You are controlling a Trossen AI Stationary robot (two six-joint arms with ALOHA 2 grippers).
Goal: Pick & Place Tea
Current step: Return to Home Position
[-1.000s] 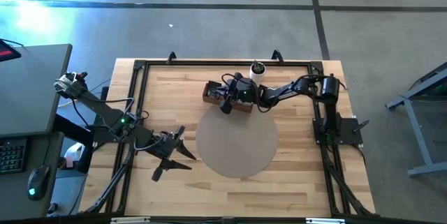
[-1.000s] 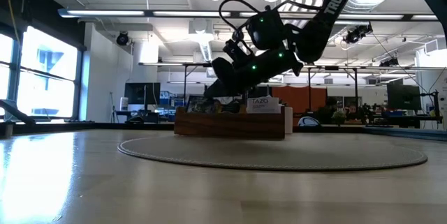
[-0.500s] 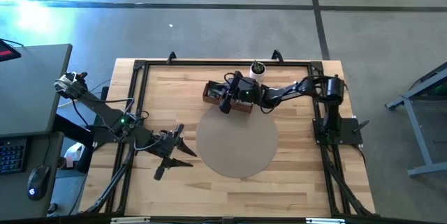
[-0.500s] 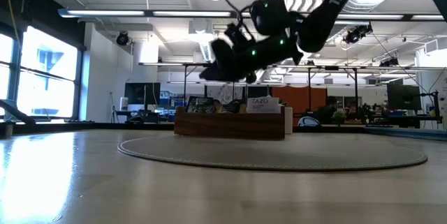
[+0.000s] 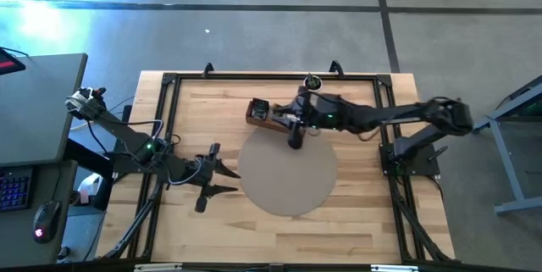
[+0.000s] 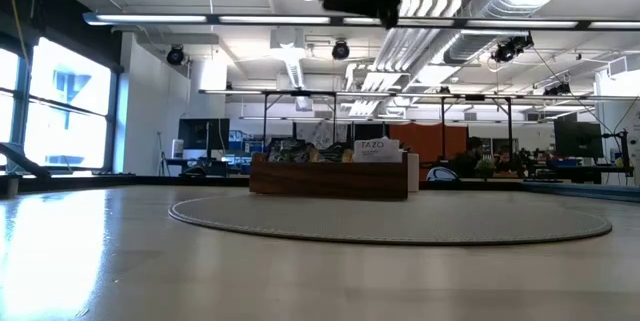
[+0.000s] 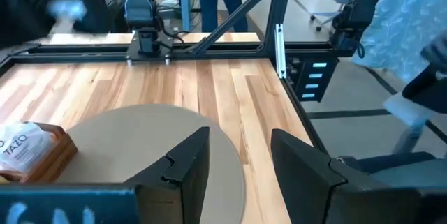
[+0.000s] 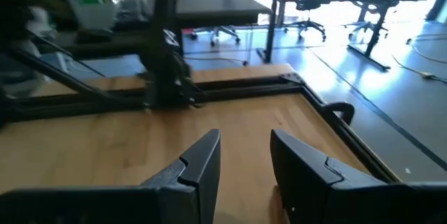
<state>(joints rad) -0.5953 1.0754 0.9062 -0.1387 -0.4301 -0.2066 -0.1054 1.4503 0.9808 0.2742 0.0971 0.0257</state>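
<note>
Table [image 5: 356, 221] is pale butcher-block wood, strips running left-right in the high view, w/ a black metal frame [image 5: 237, 75] just inside its edges; a thin round mat [image 5: 284, 183], matte grey-brown, lies flat at ctr. The wooden organizer [image 5: 264, 119], a low dark-brown box, sits at the mat's upper-left rim in the high view; the tea [image 6: 372, 150] stands on edge inside it as flat square sachets, a whitish one marked TAZO toward the right end in the low view, darker & orange ones to its left. The right gripper [image 5: 294, 141] hangs over the mat's upper edge, hiding the box's right part in the high view, arm stretched in from the frame's right; its fingers [image 8: 199, 161] are parted w/ nothing between; in the low view only the arm's dark bulk shows at the top edge, well above the box. The left gripper [image 5: 222, 170] sits over bare wood just left of the mat, fingers [image 7: 185, 168] spread, empty. Room: large hall w/ white ducts, strip lights, windows at left; grey concrete floor around the table; a dark desk [image 5: 34, 111] at the far left. Bare wood shows across the table's lower part & right of the mat.
</note>
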